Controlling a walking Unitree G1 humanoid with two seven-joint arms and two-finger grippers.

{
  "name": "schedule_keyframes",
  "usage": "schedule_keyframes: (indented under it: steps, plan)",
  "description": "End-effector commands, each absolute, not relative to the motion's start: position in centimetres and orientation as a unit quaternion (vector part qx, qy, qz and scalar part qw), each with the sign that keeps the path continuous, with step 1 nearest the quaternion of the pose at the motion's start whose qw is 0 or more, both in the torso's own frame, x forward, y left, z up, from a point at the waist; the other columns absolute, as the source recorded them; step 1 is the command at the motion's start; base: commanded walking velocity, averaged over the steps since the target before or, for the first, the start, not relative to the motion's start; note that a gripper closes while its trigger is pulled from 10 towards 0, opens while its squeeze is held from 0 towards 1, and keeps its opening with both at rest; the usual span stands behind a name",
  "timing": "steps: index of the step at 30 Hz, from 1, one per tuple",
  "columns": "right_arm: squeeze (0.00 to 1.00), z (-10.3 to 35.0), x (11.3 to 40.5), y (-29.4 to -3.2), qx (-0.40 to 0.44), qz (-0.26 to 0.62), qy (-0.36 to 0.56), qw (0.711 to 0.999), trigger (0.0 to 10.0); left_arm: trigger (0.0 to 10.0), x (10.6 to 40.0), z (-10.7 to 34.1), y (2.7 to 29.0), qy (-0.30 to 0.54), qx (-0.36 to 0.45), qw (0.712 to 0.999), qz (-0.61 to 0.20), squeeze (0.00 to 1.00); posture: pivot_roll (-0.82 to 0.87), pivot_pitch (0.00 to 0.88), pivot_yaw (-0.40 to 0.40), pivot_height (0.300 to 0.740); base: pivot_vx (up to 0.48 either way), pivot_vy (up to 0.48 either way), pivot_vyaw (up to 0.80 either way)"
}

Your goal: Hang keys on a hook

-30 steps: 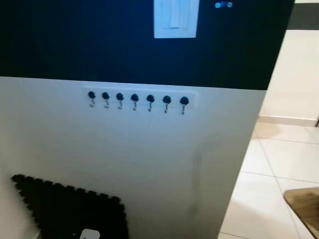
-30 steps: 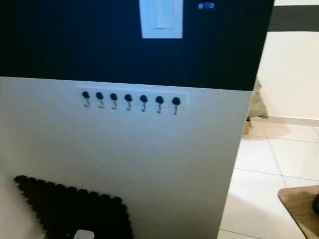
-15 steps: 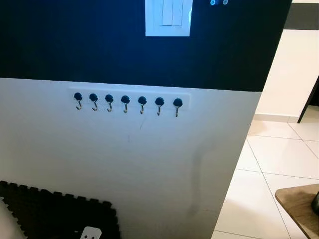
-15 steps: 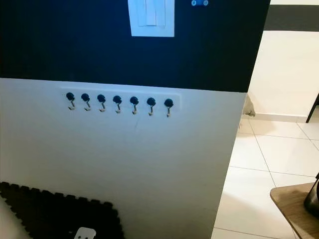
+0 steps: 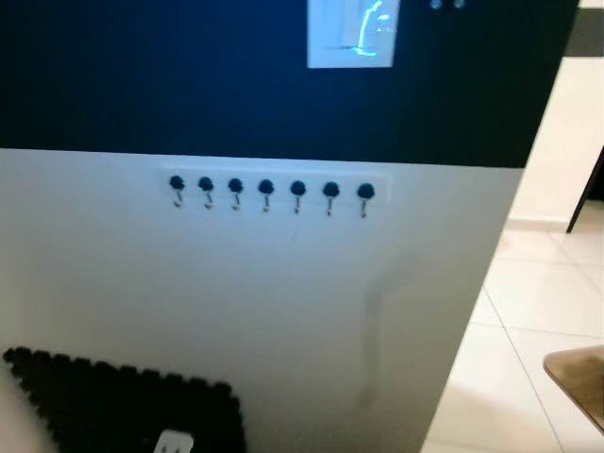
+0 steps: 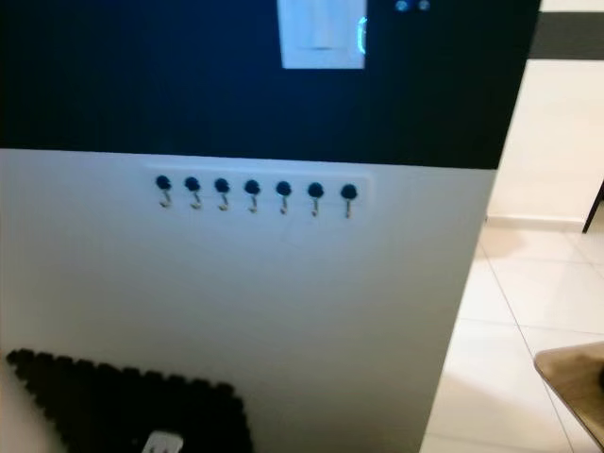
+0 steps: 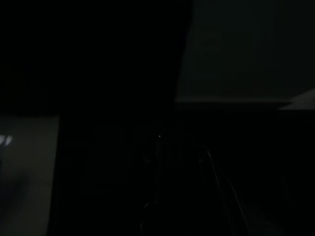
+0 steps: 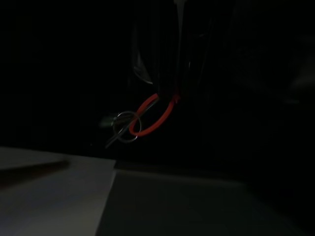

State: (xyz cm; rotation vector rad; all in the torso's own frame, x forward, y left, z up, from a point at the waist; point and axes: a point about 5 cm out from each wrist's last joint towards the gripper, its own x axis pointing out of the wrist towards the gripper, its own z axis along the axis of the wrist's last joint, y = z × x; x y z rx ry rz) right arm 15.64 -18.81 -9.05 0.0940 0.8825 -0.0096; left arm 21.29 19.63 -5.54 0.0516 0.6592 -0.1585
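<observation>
A white rail with several small black-knobbed hooks (image 5: 271,189) is fixed on the white lower part of the wall, just below the dark upper part. In the dim right wrist view, my right gripper (image 8: 172,91) is shut on an orange loop (image 8: 145,132). A metal key ring (image 8: 114,122) with the keys dangles from that loop. The left wrist view is nearly black, and my left gripper cannot be made out in it.
A white light switch (image 5: 354,33) sits on the dark wall above the hooks. A black foam mat (image 5: 123,411) leans at the wall's foot on the left. The wall ends on the right at a tiled floor (image 5: 528,311), where a wooden table corner (image 5: 580,373) juts in.
The whole picture has slid a little to the right and grown blurrier, so the head camera has moved. The hooks and wall have not changed.
</observation>
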Motion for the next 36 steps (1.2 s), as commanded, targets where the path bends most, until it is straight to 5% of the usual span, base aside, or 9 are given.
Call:
schedule_keyframes:
  steps: [1, 21, 36]
  plan:
    - [0.0, -9.19, 15.43, -18.47, 0.053, -0.005, 0.43, 0.901, 10.0, 10.0, 21.1, -5.6, 19.94, 0.326, 0.028, 0.942, -0.076, 0.0, 0.03, 0.037, 0.021, 0.74, 0.0, 0.274, 0.0]
    - [0.0, -9.3, 15.23, -18.26, 0.056, -0.003, 0.434, 0.899, 10.0, 10.0, 21.14, -5.33, 19.84, 0.311, 0.047, 0.943, -0.107, 0.0, 0.04, 0.03, 0.025, 0.74, 0.0, 0.136, 0.0]
    - [0.0, -9.5, 14.7, -18.39, 0.059, -0.009, 0.439, 0.896, 10.0, 10.0, 20.96, -5.3, 19.54, 0.301, 0.047, 0.945, -0.12, 0.0, 0.04, 0.039, 0.029, 0.74, 0.0, -0.439, 0.0]
